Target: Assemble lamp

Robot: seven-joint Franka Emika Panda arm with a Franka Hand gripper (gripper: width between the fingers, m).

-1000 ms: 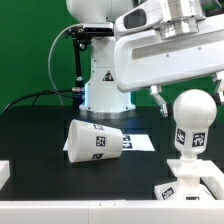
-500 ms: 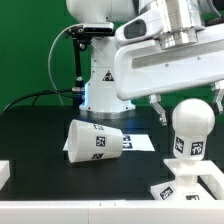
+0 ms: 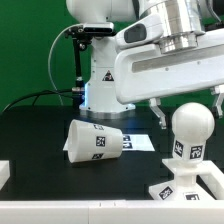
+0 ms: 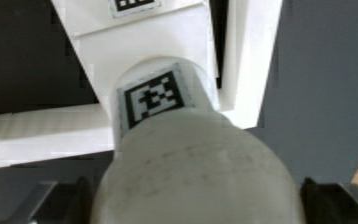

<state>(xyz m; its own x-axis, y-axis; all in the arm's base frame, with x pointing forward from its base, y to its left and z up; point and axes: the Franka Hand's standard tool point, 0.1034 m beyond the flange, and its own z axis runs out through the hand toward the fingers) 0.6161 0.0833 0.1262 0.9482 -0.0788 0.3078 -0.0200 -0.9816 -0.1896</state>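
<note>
The white round-headed bulb point(image 3: 190, 125) stands upright on the flat square base point(image 3: 196, 188) at the exterior view's right. My gripper point(image 3: 189, 110) is over the bulb with a finger on each side of the round head, shut on it. In the wrist view the bulb point(image 4: 185, 160) fills the space between the two dark fingers point(image 4: 60, 203), and my gripper point(image 4: 197, 205) looks down onto the base point(image 4: 87, 60). The tapered shade point(image 3: 95, 140) lies on its side in the middle of the black table, apart from the gripper.
The marker board point(image 3: 142, 143) lies flat just behind the shade. The robot's white pedestal point(image 3: 105, 85) stands at the back with a black cable to its left. A white block point(image 3: 4, 172) sits at the exterior view's left edge.
The bulb has gone lower toward the base. The gripper has come down with it. The shade has not moved.
</note>
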